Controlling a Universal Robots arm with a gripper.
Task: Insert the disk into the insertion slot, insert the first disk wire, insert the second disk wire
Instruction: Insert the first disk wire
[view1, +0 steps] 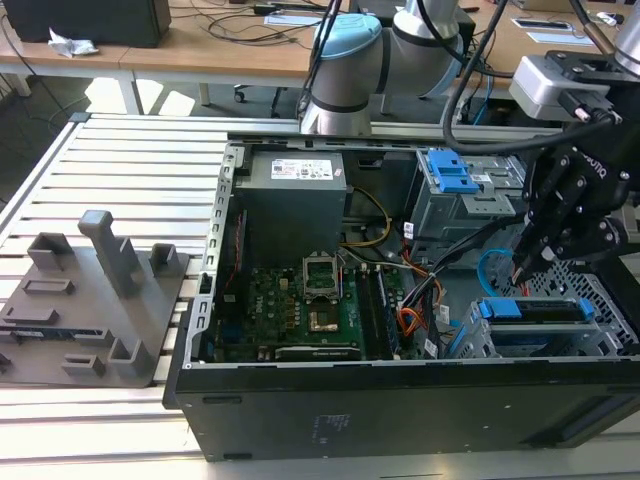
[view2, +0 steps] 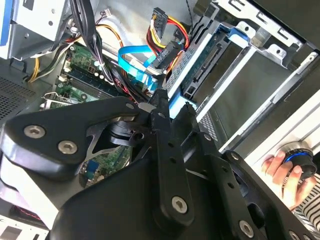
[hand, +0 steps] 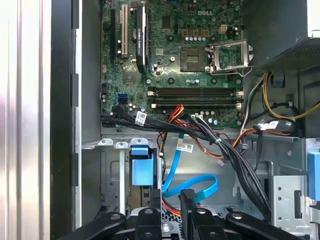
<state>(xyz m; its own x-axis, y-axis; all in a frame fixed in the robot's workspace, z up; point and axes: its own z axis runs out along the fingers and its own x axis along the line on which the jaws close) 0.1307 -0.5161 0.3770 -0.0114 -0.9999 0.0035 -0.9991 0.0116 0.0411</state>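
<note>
The disk (view1: 540, 312) is sitting housed in the insertion slot (view1: 605, 335), freeing the narrowly parted fingers (hand: 189, 200) that are hovering beside the second disk wire (hand: 173, 162).

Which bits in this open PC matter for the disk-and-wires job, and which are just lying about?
Job:
- disk, sitting in the insertion slot
- second disk wire, the light-blue loop
- gripper, close to that loop

Lying about:
- taller cage with blue handle
- power supply
- motherboard
- orange and black wire bundle
- grey fixture outside the case
</note>
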